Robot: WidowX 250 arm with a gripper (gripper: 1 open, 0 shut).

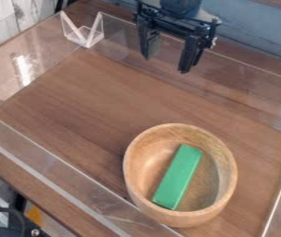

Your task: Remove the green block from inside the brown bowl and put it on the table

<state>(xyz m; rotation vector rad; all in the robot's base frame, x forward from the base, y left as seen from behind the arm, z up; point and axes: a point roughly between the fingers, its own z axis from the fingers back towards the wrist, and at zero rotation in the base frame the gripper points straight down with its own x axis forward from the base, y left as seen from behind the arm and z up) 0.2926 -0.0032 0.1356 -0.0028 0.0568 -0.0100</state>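
Right then, I saw the gripper (168, 51) hanging with its fingers spread apart and nothing between them, over the far side of the table (93, 102). Well apart from it, the green block (177, 176) lay inside the brown bowl (136, 171).

high oblique view, table (93, 102) seemingly near
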